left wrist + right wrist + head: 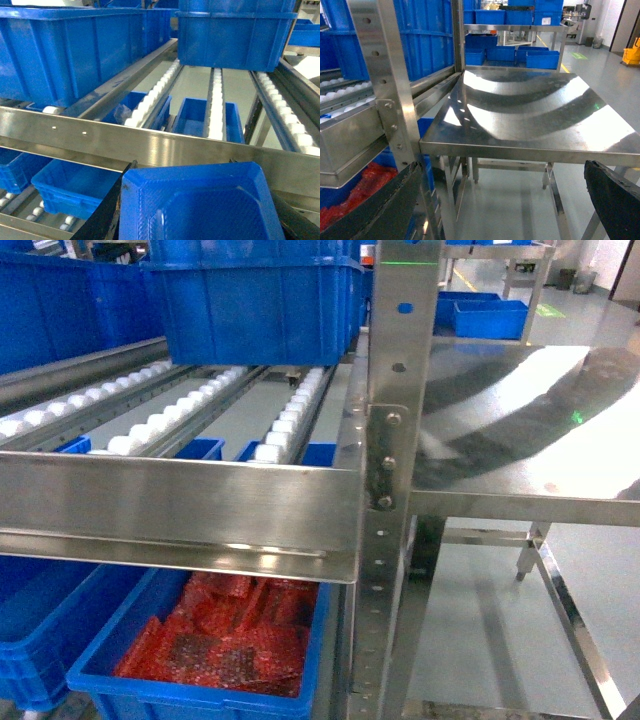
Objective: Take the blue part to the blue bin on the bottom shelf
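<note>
Filling left claw (200, 210): blue part (200, 200) (between black fingers (100, 215)).

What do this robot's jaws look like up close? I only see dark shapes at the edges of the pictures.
Little of them shows. The left gripper has black, flat-sided fingers slanting in from the bottom corners. The right gripper has broad black fingers, matte with a slightly rough, scuffed surface and rounded edges. No cables, markings or arm links are visible, and the head view shows neither arm.
</note>
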You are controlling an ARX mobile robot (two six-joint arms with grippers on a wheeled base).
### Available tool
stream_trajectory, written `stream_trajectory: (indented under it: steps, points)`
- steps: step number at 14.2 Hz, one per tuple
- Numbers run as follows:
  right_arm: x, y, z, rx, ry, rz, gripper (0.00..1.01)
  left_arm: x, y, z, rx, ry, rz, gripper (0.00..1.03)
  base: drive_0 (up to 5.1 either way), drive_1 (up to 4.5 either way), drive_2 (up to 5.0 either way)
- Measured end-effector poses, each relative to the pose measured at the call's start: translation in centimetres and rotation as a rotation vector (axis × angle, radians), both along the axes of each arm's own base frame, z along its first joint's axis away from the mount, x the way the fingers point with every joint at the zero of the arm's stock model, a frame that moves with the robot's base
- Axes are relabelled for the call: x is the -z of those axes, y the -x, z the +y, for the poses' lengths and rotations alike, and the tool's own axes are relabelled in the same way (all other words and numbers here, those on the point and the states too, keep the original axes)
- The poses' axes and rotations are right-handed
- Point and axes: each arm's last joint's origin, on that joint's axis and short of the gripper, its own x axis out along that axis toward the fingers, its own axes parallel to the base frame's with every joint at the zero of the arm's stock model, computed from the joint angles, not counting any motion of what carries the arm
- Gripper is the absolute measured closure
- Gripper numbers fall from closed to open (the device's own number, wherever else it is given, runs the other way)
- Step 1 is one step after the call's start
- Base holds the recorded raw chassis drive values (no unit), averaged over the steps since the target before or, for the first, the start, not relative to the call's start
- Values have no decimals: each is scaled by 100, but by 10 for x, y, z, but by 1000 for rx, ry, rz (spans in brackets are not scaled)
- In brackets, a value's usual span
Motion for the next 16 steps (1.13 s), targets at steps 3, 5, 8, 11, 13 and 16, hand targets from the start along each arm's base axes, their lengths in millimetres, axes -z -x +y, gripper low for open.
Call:
stream_trajectory:
  steps: [3, 5, 8, 11, 13, 16]
  points:
    - [0, 0, 0, 0, 0, -1, 3, 0, 0, 0, 0, 0, 0, 59, -503, 242, 242]
    - [0, 0, 0, 0, 0, 0, 3, 0, 0, 0, 0, 0, 0, 59, -503, 242, 242]
    - [0, 0, 0, 0, 0, -2, 3, 0, 0, 0, 0, 0, -1, 59, -503, 242, 242]
    - [0, 0, 0, 0, 0, 0, 3, 0, 0, 0, 0, 0, -1, 59, -503, 242, 242]
    - [0, 0, 0, 0, 0, -2, 3, 0, 0, 0, 0, 0, 1, 59, -508, 238, 238]
    - [0, 0, 0, 0, 0, 2, 3, 0, 0, 0, 1, 0, -2, 59, -504, 241, 241]
